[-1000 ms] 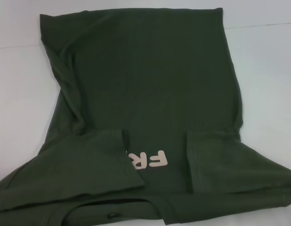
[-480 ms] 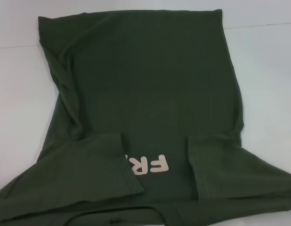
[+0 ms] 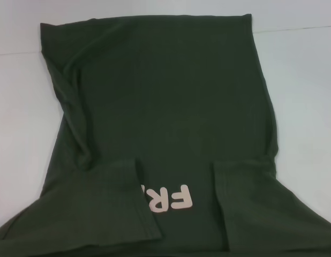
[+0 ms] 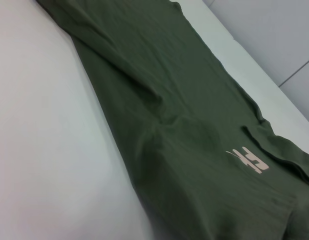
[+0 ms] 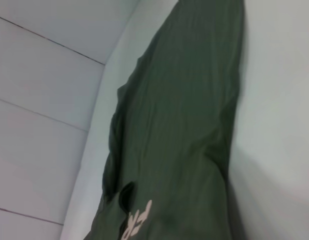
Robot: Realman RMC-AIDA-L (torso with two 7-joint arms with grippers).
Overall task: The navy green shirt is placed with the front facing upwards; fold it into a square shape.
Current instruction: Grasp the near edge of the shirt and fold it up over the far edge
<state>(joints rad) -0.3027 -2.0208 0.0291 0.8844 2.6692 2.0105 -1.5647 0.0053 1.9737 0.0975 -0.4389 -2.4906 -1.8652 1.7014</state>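
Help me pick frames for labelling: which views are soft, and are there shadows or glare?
Head view: navy green shirt mildly soft, lettering legible, no glare. Left wrist view: near table blurred. Right wrist view: softest, with a shadow on the table beside the shirt.

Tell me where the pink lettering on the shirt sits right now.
In the head view, the pale pink lettering sits low and near the centre of the dark olive-green cotton shirt, between the two sleeves folded inward, with the left sleeve's hem covering part of it.

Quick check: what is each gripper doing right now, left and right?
Left gripper: not in view in any picture, state cannot be told.
Right gripper: not in view either.
Only the dark olive-green cotton T-shirt on the white table shows.
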